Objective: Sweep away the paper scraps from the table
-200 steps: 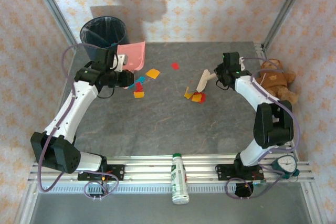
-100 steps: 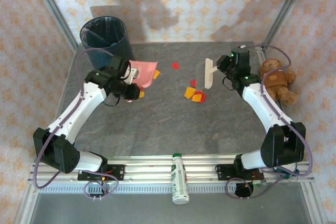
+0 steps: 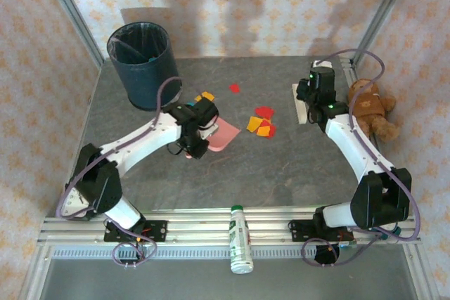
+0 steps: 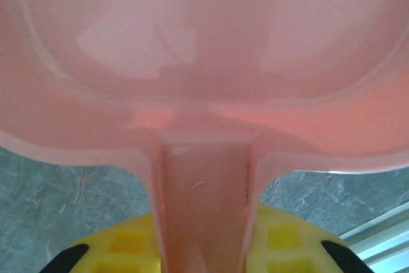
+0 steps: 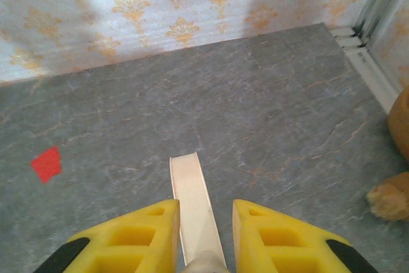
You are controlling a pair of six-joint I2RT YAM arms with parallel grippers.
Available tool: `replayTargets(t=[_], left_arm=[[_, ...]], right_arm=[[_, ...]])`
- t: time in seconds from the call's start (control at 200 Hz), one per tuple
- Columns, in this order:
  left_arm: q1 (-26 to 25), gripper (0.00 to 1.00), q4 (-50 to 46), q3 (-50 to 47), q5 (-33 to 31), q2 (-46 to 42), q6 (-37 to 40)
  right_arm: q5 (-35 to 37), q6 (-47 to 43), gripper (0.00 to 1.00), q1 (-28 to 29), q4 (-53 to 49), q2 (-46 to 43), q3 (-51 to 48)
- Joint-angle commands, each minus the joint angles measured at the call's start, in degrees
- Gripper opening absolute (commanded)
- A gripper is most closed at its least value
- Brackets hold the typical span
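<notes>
Paper scraps (image 3: 264, 112) lie on the far half of the one table (image 3: 211, 173), a grey stone-patterned top. From above about seven can be counted: a cluster of four red and orange pieces near the middle, one red piece alone behind them, and two just behind the left gripper (image 3: 209, 130). Two arms reach in from the near rail. One dark blue bin (image 3: 144, 57) stands at the far left corner, one teddy bear (image 3: 369, 107) sits at the right edge, and one bottle (image 3: 241, 240) lies across the near rail. One pink dustpan (image 3: 223, 133) is held just left of the cluster, apart from it. The left gripper is clamped on its handle, which the left wrist camera shows running between the yellow fingers (image 4: 128, 247). One cream brush (image 3: 301, 109) sits right of the cluster, its handle pinched by the right gripper (image 3: 308, 102). The right wrist camera adds that handle up close, a single red scrap (image 5: 46, 163) on bare table ahead, and bear fur at the right.
</notes>
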Motion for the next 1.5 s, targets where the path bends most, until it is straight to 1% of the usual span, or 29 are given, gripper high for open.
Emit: replayTargets(t=[0.0,0.165,0.335,0.465,0.49,0.611,0.751,0.856,1.061,1.496], left_arm=[[-1.93,0.00,-3.54,2.66,-4.73,2.53,3.88],[-5.60,0.00,-4.96,5.31,-7.10,8.00,6.63],[-6.56,0.00,-7.13,9.59,-6.82,12.95,8.09],[-6.52,0.00,-8.66,12.43,-6.00,15.08,8.87],[-6.53,0.00,-8.99,13.08,-5.85,17.03,8.95],[-6.43,0.00,-10.02,15.61,-5.87,19.37,8.38],[-6.23,0.00,-11.70,18.95,-4.07,21.84,8.20],[-5.63,0.00,-12.93,21.33,-2.33,23.83,7.86],[-5.03,0.00,-14.81,25.30,-2.13,27.48,7.99],[-3.14,0.00,-15.97,32.70,0.56,33.16,6.79]], right_arm=[[4.93,-6.45,0.00,1.35,4.44,0.84,-1.07],[7.00,-9.18,0.00,3.93,8.01,2.63,-1.59],[7.42,-10.01,0.00,5.87,10.52,4.76,-1.96],[6.73,-10.31,0.00,7.16,10.80,6.70,-1.68],[6.52,-10.30,0.00,7.35,10.77,7.05,-1.57],[6.19,-10.31,0.00,8.31,10.80,8.37,-1.43],[5.51,-9.70,0.00,9.50,10.30,9.67,-1.06],[5.26,-9.08,0.00,10.56,10.16,10.13,-1.15],[3.86,-7.75,0.00,12.43,8.71,10.86,-0.97],[0.47,-3.82,0.00,15.77,5.52,10.79,-1.50]])
